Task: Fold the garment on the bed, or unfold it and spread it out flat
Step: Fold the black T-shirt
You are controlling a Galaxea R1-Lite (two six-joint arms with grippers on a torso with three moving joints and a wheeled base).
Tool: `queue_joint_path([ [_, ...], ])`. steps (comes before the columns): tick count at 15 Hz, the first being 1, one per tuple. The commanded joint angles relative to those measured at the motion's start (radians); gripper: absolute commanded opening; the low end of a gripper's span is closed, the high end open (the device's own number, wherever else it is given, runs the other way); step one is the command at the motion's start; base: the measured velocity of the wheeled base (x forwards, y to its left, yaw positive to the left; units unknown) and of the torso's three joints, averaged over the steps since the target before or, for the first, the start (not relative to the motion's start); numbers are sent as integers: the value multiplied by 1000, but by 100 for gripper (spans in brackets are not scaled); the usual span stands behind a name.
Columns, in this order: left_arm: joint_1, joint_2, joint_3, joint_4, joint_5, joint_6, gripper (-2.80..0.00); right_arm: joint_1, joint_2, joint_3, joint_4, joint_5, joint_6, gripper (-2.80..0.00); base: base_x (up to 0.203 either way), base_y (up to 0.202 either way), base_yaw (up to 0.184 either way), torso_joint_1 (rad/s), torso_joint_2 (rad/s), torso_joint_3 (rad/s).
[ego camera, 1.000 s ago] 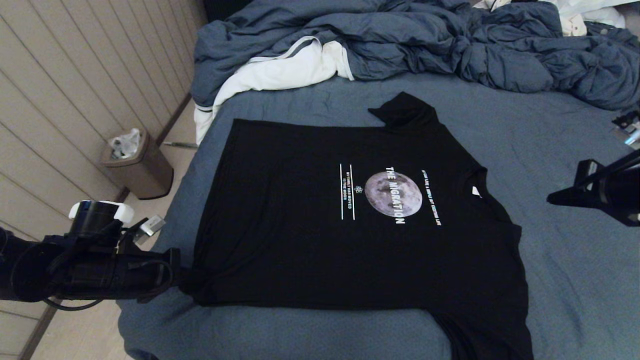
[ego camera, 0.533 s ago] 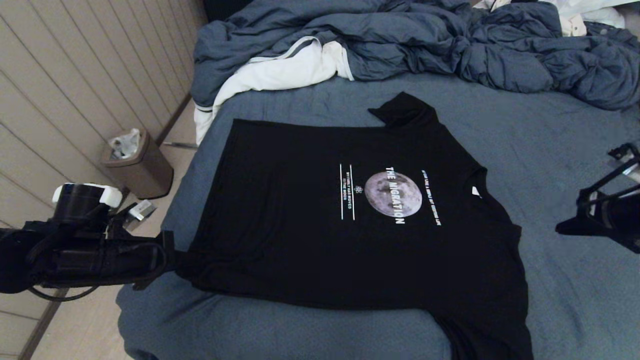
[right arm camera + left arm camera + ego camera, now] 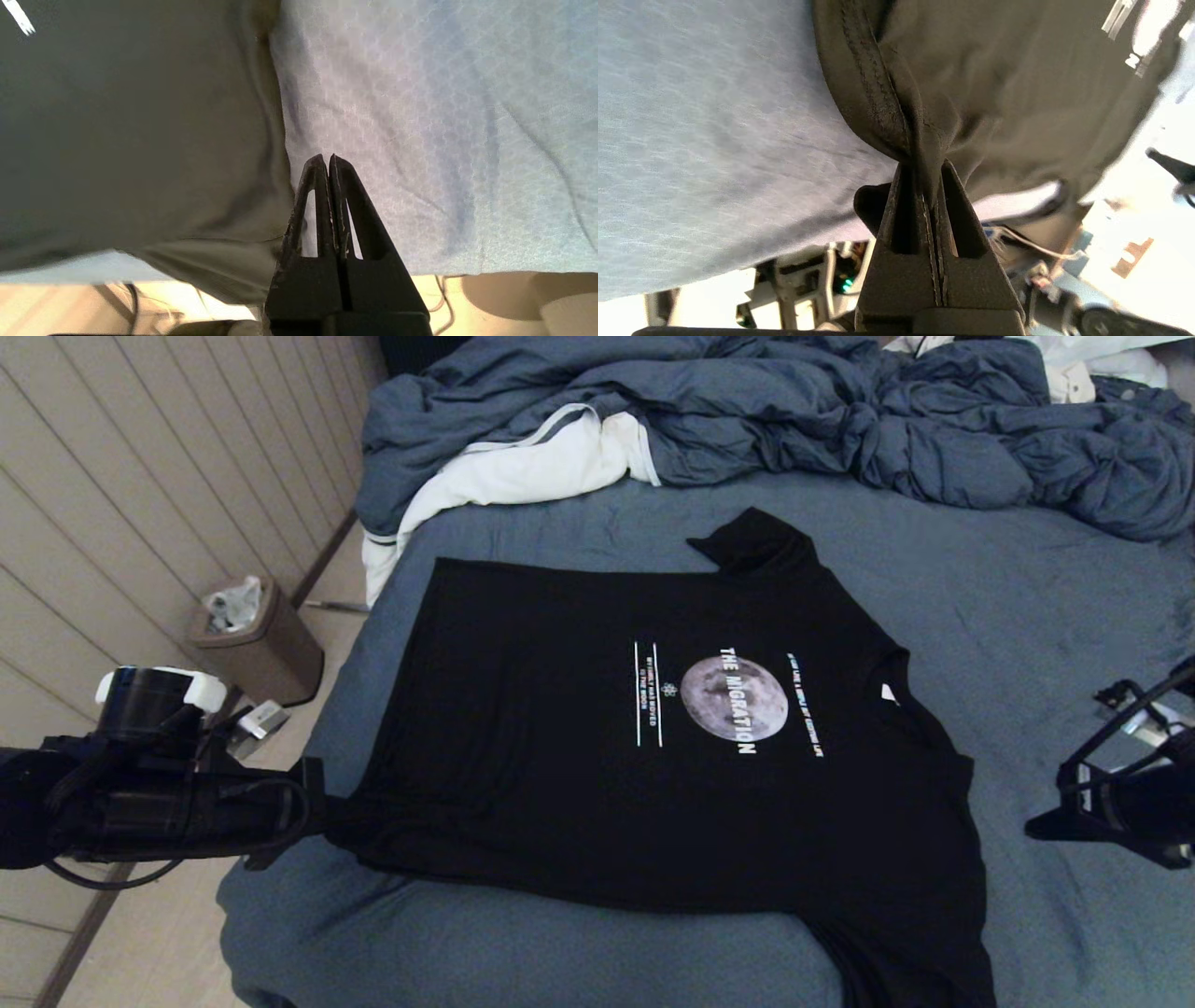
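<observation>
The black T-shirt (image 3: 579, 784) with its grey moon print (image 3: 734, 698) lies spread face up on the bed (image 3: 1046, 616), collar to the right and hem to the left. My left gripper (image 3: 329, 814) is shut on the near hem corner, which is bunched between its fingers (image 3: 924, 161) and drawn taut toward the bed's left edge. My right gripper (image 3: 1041, 826) hovers over the sheet to the right of the near sleeve; its jaws are shut with nothing held (image 3: 327, 158). The near sleeve hangs over the bed's front edge.
A rumpled blue-grey duvet (image 3: 794, 411) and a white cloth with grey trim (image 3: 523, 471) lie at the head of the bed. A brown waste bin (image 3: 257, 644) stands on the floor at the left, by the panelled wall.
My left gripper pulled the hem corner further left and slightly away, stretching the shirt's near-left edge. My right arm dropped toward the near right part of the bed.
</observation>
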Motion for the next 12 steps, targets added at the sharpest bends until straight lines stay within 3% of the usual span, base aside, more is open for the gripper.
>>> queue_joint_path([
  [1,-1,5,-1,-6,18,-3,-280,5,22,12,0,7,-12,-280,0,0,0,0,0,0],
  [9,-2,-6,-1,2,21,-5,-280,7,23,52,-83,13,-16,-280,0,0,0,0,0,0],
  [12,-2,-8,1,3,21,-5,-280,4,24,52,-82,75,-14,-280,0,0,0,0,0,0],
])
